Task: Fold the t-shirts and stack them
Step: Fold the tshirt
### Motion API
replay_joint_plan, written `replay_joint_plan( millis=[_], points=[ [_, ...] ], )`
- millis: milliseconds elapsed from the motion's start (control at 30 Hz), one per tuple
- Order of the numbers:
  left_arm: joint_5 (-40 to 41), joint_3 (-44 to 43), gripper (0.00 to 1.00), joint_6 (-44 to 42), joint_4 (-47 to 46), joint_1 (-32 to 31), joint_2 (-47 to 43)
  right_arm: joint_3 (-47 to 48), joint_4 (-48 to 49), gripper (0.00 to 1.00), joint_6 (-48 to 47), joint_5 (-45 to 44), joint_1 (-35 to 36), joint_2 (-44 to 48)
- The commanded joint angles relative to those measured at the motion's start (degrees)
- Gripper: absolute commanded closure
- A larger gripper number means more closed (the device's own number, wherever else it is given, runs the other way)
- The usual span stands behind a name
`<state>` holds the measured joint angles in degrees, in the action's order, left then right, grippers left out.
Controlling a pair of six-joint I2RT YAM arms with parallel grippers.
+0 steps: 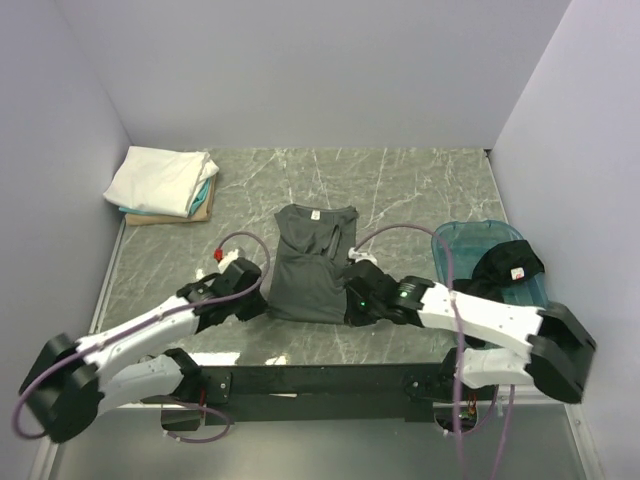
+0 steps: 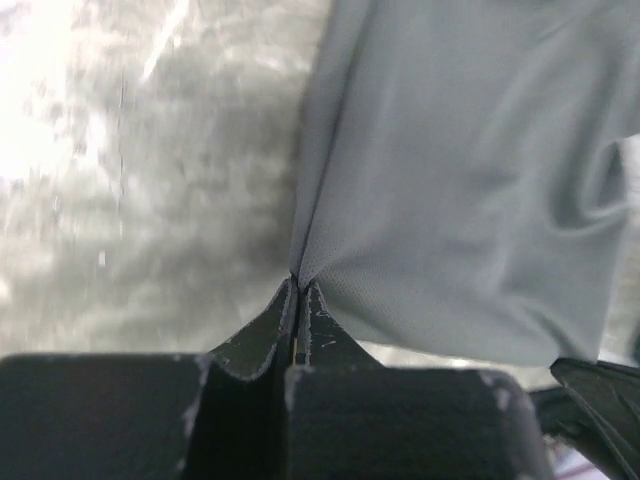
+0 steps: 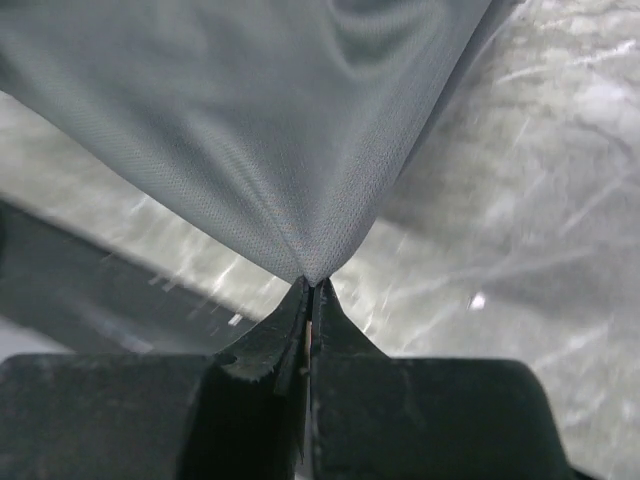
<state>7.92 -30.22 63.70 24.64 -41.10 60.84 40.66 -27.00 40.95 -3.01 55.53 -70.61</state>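
The charcoal-grey t-shirt (image 1: 311, 262) lies on the marble table with its sides folded in and its white neck label at the far end. My left gripper (image 1: 262, 300) is shut on its near left corner; the left wrist view shows the cloth (image 2: 450, 180) pinched at the fingertips (image 2: 298, 284). My right gripper (image 1: 352, 305) is shut on its near right corner; the right wrist view shows the cloth (image 3: 250, 130) pulled to a point at the fingertips (image 3: 312, 286). A folded stack with a white tee (image 1: 155, 178) on top and a teal one (image 1: 207, 190) under it sits at the far left. A black tee (image 1: 505, 265) lies in the bin.
A teal plastic bin (image 1: 470, 245) stands at the right. The folded stack rests on a tan board (image 1: 200, 210). Grey walls close in the table on three sides. The black base rail (image 1: 320, 380) runs along the near edge.
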Motion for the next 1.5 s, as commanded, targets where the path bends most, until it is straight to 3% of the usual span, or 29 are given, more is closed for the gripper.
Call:
replay_joint_plan(
  millis=[0,233,467,733,1067,1467],
  points=[
    [5.5,-1.9,0.99,7.0,11.6,-2.9,-8.4,0.7,-7.9,1.0,2.7,0.4,0.6,7.1],
    [11.0,-8.7,0.99,6.6,12.5,-3.7,-14.1,10.1,-13.9,1.0,-2.8,-2.4,-2.1,10.9],
    [24.0,-22.4,0.99,5.6,15.8,-2.2,-5.1,14.2,-10.4,1.0,-9.7,2.8,-13.6,8.9],
    [18.8,-32.1,0.99,-4.0,9.1,5.7,9.6,17.0,-6.8,1.0,-13.0,9.3,-23.3,4.3],
    [15.2,-43.3,0.99,-9.6,5.5,12.0,25.5,21.9,-2.7,1.0,-14.9,13.0,-31.9,-5.9],
    [11.4,-55.1,0.99,-13.3,6.1,16.7,42.7,31.7,-1.6,1.0,-16.7,15.9,-36.8,-24.1]
  ],
)
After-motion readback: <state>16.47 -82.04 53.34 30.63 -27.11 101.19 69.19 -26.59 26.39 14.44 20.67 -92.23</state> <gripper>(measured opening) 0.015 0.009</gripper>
